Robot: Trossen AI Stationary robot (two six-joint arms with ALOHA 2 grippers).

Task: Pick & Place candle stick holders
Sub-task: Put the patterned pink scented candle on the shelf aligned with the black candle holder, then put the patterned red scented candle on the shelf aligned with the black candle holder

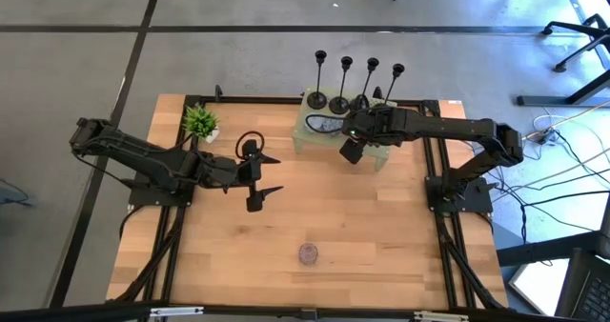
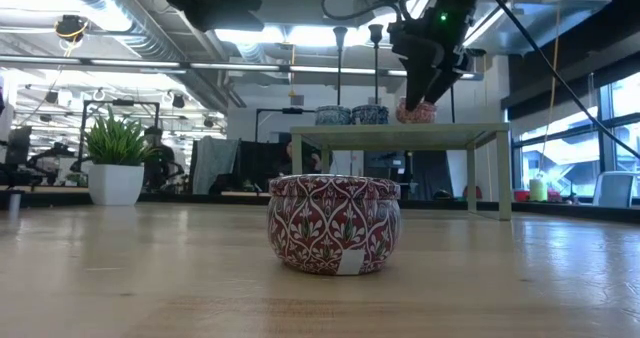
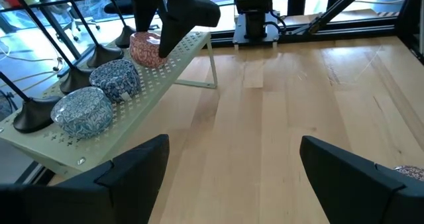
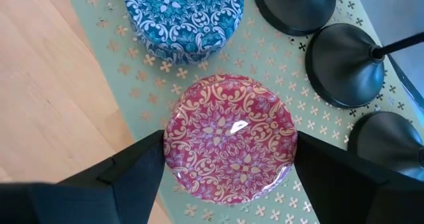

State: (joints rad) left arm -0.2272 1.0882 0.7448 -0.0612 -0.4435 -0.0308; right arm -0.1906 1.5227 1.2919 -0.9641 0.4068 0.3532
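Observation:
Several slim black candle stick holders (image 1: 340, 103) stand on their round bases (image 4: 344, 65) along the far edge of a pale green perforated shelf (image 1: 324, 141); no gripper touches them. In front of them on the shelf sit a red patterned tin (image 4: 230, 138) and two blue tins (image 3: 116, 78). My right gripper (image 1: 351, 150) reaches over the shelf and is shut on the red tin. My left gripper (image 1: 269, 176) hangs open over the bare table, left of the shelf, with nothing between its fingers. My right gripper has the red tin between its two fingers (image 4: 132, 171), which lie against opposite sides of the round wall (image 4: 169, 144). The fingers come slanting down from the table's right side. The tin sits upright with its bottom on the shelf.
Another red patterned tin (image 1: 308, 254) stands on the table near its front edge, in the middle. A small potted plant (image 1: 200, 122) stands at the far left. The wooden tabletop (image 1: 381, 227) lies bare between the shelf and the front tin.

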